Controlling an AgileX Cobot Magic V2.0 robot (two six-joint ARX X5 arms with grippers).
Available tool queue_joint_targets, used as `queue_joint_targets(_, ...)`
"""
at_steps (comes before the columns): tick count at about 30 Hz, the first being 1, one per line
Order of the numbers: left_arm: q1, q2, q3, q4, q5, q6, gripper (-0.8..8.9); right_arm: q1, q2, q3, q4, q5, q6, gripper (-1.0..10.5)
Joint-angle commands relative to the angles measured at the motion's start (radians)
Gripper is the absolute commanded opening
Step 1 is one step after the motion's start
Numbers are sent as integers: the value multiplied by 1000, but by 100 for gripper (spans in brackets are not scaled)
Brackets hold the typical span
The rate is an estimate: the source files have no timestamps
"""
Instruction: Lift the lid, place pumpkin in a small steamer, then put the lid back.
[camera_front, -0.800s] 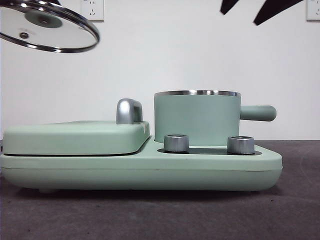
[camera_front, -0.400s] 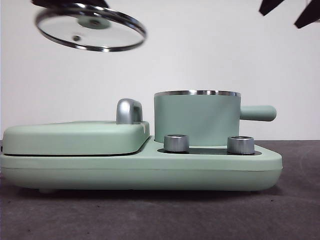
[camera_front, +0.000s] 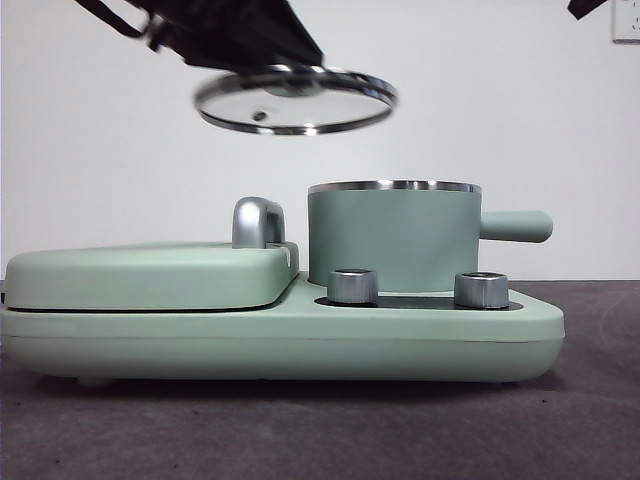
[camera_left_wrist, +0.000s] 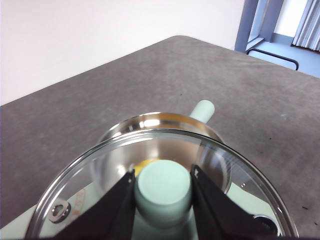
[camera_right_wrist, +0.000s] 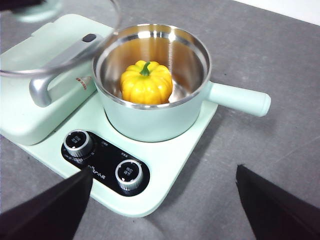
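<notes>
the left tool (camera_left_wrist: 162, 187) pinches the lid (camera_front: 295, 99) by its mint-green knob (camera_left_wrist: 164, 186), one black jaw pressed against each side of the knob. in the front view the lid hangs in the air, close to level, above and a little to the left of the pot (camera_front: 394, 236), with clear space between its steel rim and the pot's rim. the dark arm comes in from the top left of that view. in the left wrist view the pot's shiny inside and its stubby side handle (camera_left_wrist: 202, 110) show through and past the glass, along with a patch of yellow under the knob.

the right tool (camera_right_wrist: 162, 205) is spread wide and holds nothing; its two jaws stand well apart over the grey tabletop (camera_right_wrist: 280, 150), near the front corner of the cooker base (camera_right_wrist: 170, 170).

the pumpkin (camera_right_wrist: 146, 82) sits upright inside the pot, on the steel bottom, green stem up.

the pot stands on the right part of the base, behind two round dials (camera_right_wrist: 128, 175) set in a black panel. small white print sits beside the dials and a small label sits near the chrome handle (camera_right_wrist: 42, 85) of the flat cover on the left; both are too small to read.
</notes>
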Motion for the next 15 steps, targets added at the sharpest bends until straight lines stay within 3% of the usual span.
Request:
queue_joint_targets(1, -23, 56, 37, 87, 1, -3, 11, 6, 3, 4, -13, 5, 15, 440)
queue_joint_targets(15, -51, 296, 230, 134, 2, 6, 11, 6, 5, 4, -42, 4, 15, 440)
